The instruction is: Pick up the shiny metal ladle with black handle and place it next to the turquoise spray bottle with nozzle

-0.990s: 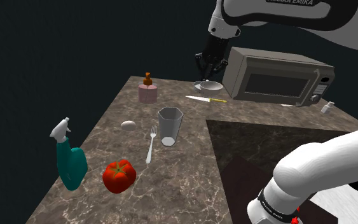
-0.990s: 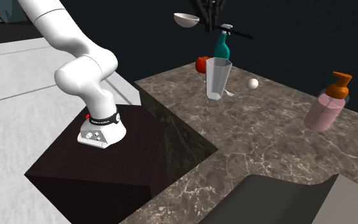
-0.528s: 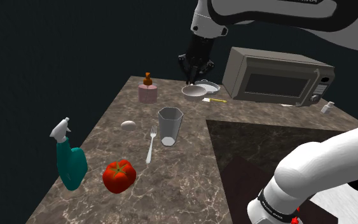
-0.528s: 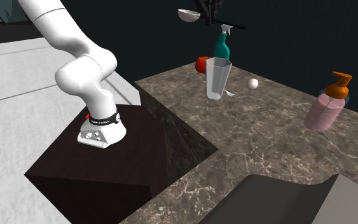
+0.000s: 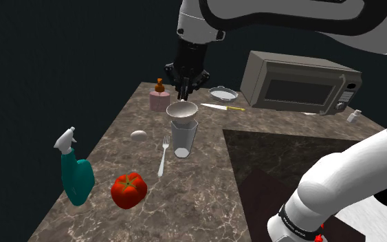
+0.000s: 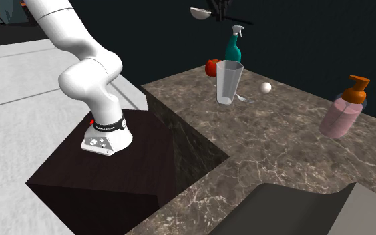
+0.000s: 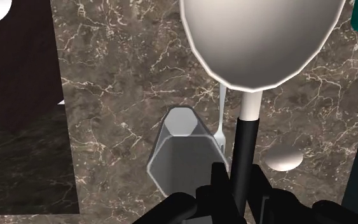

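I've got the gripper [image 7: 238,183] clamped on the black handle of the ladle [image 7: 260,38]. Wrist view shows both fingers pinching the thin shaft a little below where it meets the pale bowl. The ladle hangs in the air, bowl out front, roughly over the clear glass [image 5: 183,136] and fork [image 5: 163,157] in the middle of the marble counter [image 5: 205,185], well apart from the turquoise spray bottle [image 5: 75,175] near the counter's front corner. I'd judge it stiff and rigid, w/ most of the weight in the bowl, so it's prob. nose-heavy. The handle looks smooth and round, so it could swivel or slip between the pads if I swing fast. A hold closer to the bowl would balance better, but this one looks ok for a slow carry. I can't see the handle's tail end, which is behind the fingers. In the second exterior view the gripper is cut off at the top edge. Clearance over the glass rim is hard to gauge. The tomato [image 5: 128,190] sits near the bottle, so free space there is approx. only.
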`<state>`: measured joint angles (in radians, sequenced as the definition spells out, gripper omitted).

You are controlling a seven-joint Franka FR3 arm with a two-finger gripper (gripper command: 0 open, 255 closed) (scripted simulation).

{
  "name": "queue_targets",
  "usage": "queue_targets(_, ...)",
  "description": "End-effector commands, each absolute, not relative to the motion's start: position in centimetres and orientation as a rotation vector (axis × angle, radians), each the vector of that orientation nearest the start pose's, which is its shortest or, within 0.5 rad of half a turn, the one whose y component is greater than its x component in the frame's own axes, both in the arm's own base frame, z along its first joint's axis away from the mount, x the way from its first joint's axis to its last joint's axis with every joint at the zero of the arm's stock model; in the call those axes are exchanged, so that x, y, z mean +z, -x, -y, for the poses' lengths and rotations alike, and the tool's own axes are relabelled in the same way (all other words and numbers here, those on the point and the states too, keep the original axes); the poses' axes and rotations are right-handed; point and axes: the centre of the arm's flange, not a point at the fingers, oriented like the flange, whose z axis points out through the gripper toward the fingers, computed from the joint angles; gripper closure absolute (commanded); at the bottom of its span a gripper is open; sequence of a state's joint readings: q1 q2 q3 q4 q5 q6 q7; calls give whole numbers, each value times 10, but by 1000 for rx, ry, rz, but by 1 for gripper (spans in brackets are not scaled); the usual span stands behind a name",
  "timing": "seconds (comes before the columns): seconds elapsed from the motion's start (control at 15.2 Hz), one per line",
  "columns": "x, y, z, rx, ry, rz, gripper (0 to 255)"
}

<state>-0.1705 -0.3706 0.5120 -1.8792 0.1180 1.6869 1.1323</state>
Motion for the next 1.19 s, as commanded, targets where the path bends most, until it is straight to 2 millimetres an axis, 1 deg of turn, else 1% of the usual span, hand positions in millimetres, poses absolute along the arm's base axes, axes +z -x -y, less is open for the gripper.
queue_targets(0.0, 649, -418, -233, -217, 2836, -1225, 255)
queue_targets(0.26, 649, -420, -286, -217, 2836, -1225, 255)
queue_targets(0.33, 649, -421, -291, -217, 2836, -1225, 255)
queue_targets(1.12, 586, -421, -291, -217, 2836, -1225, 255)
